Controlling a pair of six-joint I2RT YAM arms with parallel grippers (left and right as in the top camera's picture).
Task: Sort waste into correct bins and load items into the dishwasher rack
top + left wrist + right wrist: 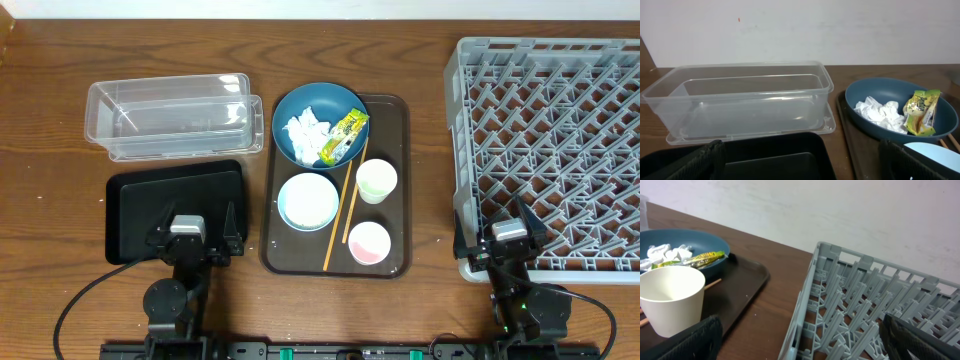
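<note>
A large blue bowl (320, 123) on the brown serving tray (395, 110) holds crumpled white paper (305, 133) and a yellow-green wrapper (345, 135). Below it sit a white-and-light-blue bowl (308, 200), a pale green cup (376, 180), a pink cup (369, 243) and two chopsticks (342, 212). The clear tub (175, 115) is far left, the black tray (160, 200) in front of it. The grey rack (550, 150) is at right. My left gripper (190, 240) is open over the black tray's near edge. My right gripper (508, 243) is open over the rack's near-left corner. No rice grains show.
In the left wrist view the clear tub (740, 102) stands ahead with the blue bowl (900, 112) to its right. In the right wrist view the green cup (670, 297) is at left and the rack (865, 315) at right. Bare wood lies between serving tray and rack.
</note>
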